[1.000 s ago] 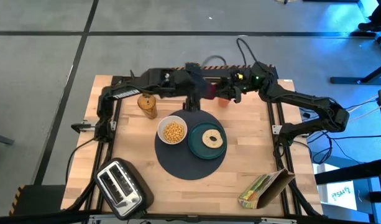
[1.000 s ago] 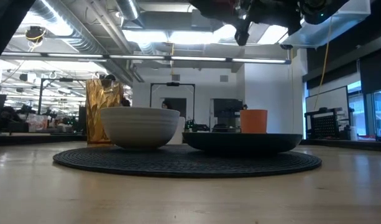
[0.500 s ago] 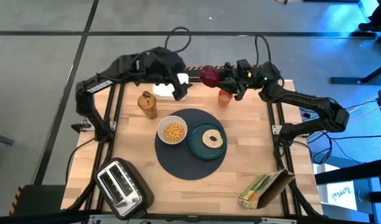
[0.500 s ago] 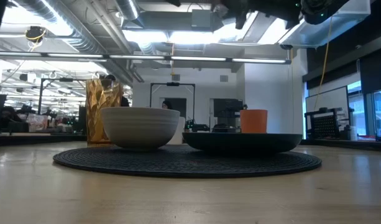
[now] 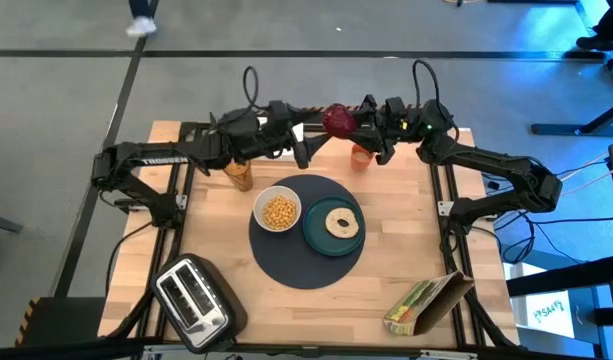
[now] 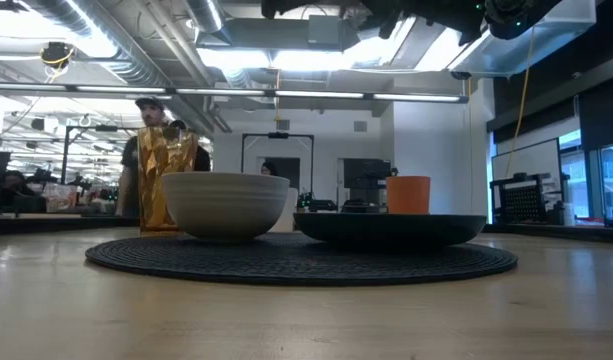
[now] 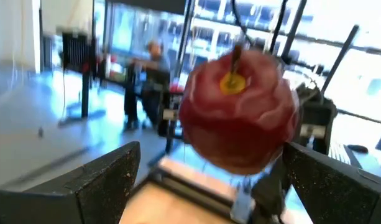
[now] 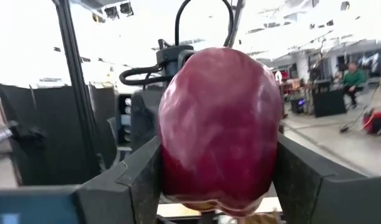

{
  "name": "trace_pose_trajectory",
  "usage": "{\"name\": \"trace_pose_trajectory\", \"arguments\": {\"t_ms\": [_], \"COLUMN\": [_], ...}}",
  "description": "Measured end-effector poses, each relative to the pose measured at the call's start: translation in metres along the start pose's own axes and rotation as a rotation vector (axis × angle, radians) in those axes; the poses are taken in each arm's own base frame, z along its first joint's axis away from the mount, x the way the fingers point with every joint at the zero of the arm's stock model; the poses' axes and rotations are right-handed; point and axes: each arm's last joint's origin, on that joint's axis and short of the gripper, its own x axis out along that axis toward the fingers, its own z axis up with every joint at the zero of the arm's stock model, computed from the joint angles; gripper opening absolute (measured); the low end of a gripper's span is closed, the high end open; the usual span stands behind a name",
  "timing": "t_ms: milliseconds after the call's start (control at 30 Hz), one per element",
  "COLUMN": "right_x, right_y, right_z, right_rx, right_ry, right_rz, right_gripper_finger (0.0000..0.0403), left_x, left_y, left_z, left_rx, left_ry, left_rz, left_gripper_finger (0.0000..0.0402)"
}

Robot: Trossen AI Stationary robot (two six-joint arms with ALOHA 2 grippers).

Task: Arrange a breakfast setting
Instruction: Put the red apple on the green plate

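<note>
My right gripper is shut on a red apple, held above the table's far edge. My left gripper is open and empty just left of the apple and faces it; its two fingers stand wide apart. The round dark-grey mat lies mid-table. On it stand a white bowl of yellow cereal and a teal plate with a bagel. A small orange cup stands beyond the mat. The orange-handled spoon is out of view. My right gripper pinches the apple's two opposite sides between its two fingers. The fingers come roughly level from the table's right. The apple is lifted clear of the table and lies on its side, with its stem end toward my left gripper.
A gold foil object stands left of the mat. The silver toaster is at the near left corner, and the yellow-green cereal bag at the near right. A person stands in the room beyond the table.
My right gripper has carried the apple up and toward the table's far edge. My left arm has drawn back from the apple toward the far left, then swung back high with its gripper facing the apple again.
</note>
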Motion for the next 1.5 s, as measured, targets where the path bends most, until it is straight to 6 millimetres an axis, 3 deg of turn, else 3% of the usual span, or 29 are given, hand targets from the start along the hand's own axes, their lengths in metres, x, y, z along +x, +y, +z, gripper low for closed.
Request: {"name": "trace_pose_trajectory", "arguments": {"t_ms": [233, 633, 900, 1233, 1500], "right_x": [0.0, -0.001, 0.0, 0.0, -0.001], "right_y": [-0.001, -0.003, -0.003, -0.004, -0.006], "right_z": [-0.001, 0.0, -0.001, -0.002, -0.003], "right_rx": [-0.136, -0.259, -0.378, -0.468, -0.479], "right_ry": [0.002, -0.007, 0.008, 0.015, 0.033], "right_rz": [-0.033, -0.089, -0.087, -0.113, -0.131], "right_gripper_finger": [0.0226, 0.0226, 0.0228, 0.0231, 0.0232], "left_x": [0.009, 0.01, 0.013, 0.032, 0.034], "left_y": [-0.006, 0.002, 0.012, 0.01, 0.01], "left_z": [-0.015, -0.011, -0.001, -0.02, -0.018], "left_rx": [0.096, 0.09, -0.005, -0.089, -0.101], "left_ry": [-0.059, -0.076, -0.18, -0.218, -0.277], "left_rz": [-0.055, 0.004, -0.005, -0.042, -0.018], "left_gripper_finger": [0.0388, 0.0388, 0.0388, 0.0388, 0.0375]}}
